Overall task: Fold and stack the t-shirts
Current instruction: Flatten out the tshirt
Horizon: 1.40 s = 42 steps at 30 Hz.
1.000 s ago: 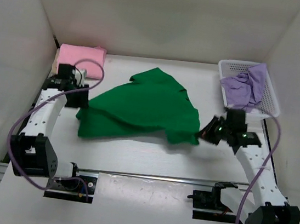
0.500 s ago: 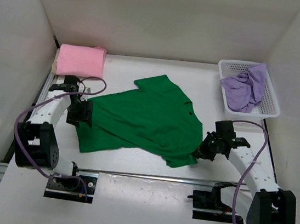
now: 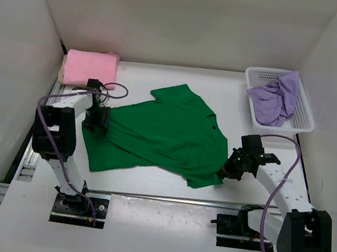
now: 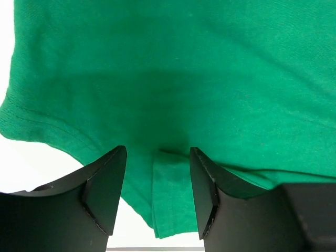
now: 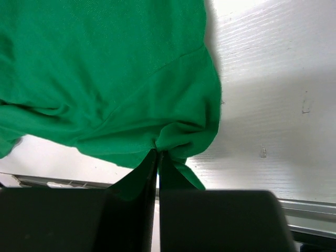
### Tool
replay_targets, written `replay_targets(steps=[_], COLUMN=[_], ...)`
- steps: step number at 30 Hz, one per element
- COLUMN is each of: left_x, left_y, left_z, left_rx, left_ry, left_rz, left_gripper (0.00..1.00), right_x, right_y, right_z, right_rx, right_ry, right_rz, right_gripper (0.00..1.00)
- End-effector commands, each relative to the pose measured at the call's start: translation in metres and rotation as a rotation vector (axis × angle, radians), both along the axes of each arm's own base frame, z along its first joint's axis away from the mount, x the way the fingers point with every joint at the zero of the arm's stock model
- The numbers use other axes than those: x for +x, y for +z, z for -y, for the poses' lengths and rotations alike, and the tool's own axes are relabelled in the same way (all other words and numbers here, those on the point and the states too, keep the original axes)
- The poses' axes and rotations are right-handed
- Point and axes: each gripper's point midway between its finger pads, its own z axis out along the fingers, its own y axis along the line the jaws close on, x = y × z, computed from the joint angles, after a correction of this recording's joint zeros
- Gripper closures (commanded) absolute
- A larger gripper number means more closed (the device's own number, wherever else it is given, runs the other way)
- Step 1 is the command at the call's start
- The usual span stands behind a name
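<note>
A bright green t-shirt (image 3: 161,134) lies spread on the white table, still rumpled. My left gripper (image 3: 98,118) stands open over its left edge; in the left wrist view a folded strip of the green cloth (image 4: 173,194) lies loose between the fingers (image 4: 105,184). My right gripper (image 3: 228,169) is shut on a bunched corner of the green shirt (image 5: 178,134) at its near right, jaws (image 5: 158,157) pinched together. A folded pink t-shirt (image 3: 89,67) sits at the back left with a tan edge (image 3: 61,74) showing beneath it. A light purple t-shirt (image 3: 274,99) lies crumpled in the basket.
The white mesh basket (image 3: 286,126) stands at the back right. White walls close in the table on three sides. A metal rail (image 3: 165,197) runs along the near edge between the arm bases.
The green shirt, held up a second ago, came down flat and shifted nearer. The left gripper stayed open and moved slightly right. The right gripper dropped low, still gripping its corner.
</note>
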Motion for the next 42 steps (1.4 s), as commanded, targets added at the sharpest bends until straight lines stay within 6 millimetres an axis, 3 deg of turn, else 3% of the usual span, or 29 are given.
replay_targets(steps=[1, 10, 15, 19, 20, 24, 31, 32, 33, 34, 35, 36, 37, 38, 39, 40, 41, 42], left_x=[0.008, -0.017, -0.014, -0.015, -0.015, -0.014, -0.017, -0.012, -0.006, 0.005, 0.034, 0.055, 0.071, 0.119, 0.140, 0.162, 0.179, 0.193], left_y=[0.017, -0.001, -0.001, -0.004, -0.004, -0.001, 0.016, 0.024, 0.030, 0.039, 0.064, 0.083, 0.092, 0.157, 0.189, 0.213, 0.248, 0.321], left_z=[0.002, 0.008, 0.006, 0.006, 0.006, 0.008, 0.006, 0.006, 0.006, 0.006, 0.004, 0.001, -0.005, -0.010, -0.014, -0.023, -0.027, -0.032], left_rx=[0.010, -0.022, -0.012, -0.012, -0.012, -0.021, -0.011, -0.011, -0.011, -0.010, 0.004, 0.018, 0.051, 0.073, 0.097, 0.142, 0.162, 0.180], left_ry=[-0.011, -0.017, -0.015, -0.015, -0.015, -0.017, -0.015, -0.015, -0.015, -0.016, -0.012, -0.008, 0.002, 0.016, 0.030, 0.057, 0.077, 0.110], left_rz=[0.057, -0.024, -0.015, -0.026, -0.026, -0.016, 0.025, 0.046, 0.066, 0.100, 0.179, 0.234, 0.239, 0.419, 0.503, 0.572, 0.672, 0.866], left_gripper=[0.38, 0.41, 0.42, 0.54, 0.66, 0.89, 0.89, 0.89, 0.89, 0.89, 0.89, 0.89, 0.89, 0.89, 0.89, 0.89, 0.89, 0.89], right_x=[0.009, 0.014, 0.014, 0.012, 0.012, 0.010, 0.010, 0.012, 0.026, 0.038, 0.076, 0.099, 0.129, 0.157, 0.171, 0.241, 0.263, 0.278], right_y=[0.008, 0.006, 0.008, 0.006, 0.006, 0.008, 0.008, 0.007, 0.013, 0.020, 0.046, 0.066, 0.067, 0.092, 0.115, 0.189, 0.229, 0.269], right_z=[0.003, 0.006, 0.006, 0.008, 0.008, 0.010, 0.012, 0.012, 0.009, 0.009, 0.009, 0.010, 0.017, 0.018, 0.021, 0.025, 0.029, 0.032], right_rx=[-0.028, -0.056, -0.056, -0.064, -0.064, -0.072, -0.081, -0.075, -0.069, -0.058, -0.037, -0.027, -0.027, -0.017, -0.021, -0.014, -0.012, -0.010], right_ry=[-0.004, 0.005, 0.005, 0.002, 0.002, -0.002, -0.005, -0.010, -0.001, -0.002, 0.001, 0.002, -0.014, -0.007, 0.009, -0.013, -0.023, -0.033], right_rz=[0.030, 0.023, 0.023, 0.024, 0.024, 0.027, 0.029, 0.018, 0.064, 0.085, 0.142, 0.168, 0.121, 0.148, 0.120, 0.303, 0.385, 0.479], right_gripper=[1.00, 1.00, 1.00, 1.00, 1.00, 1.00, 1.00, 1.00, 1.00, 1.00, 1.00, 1.00, 1.00, 1.00, 1.00, 1.00, 1.00, 1.00])
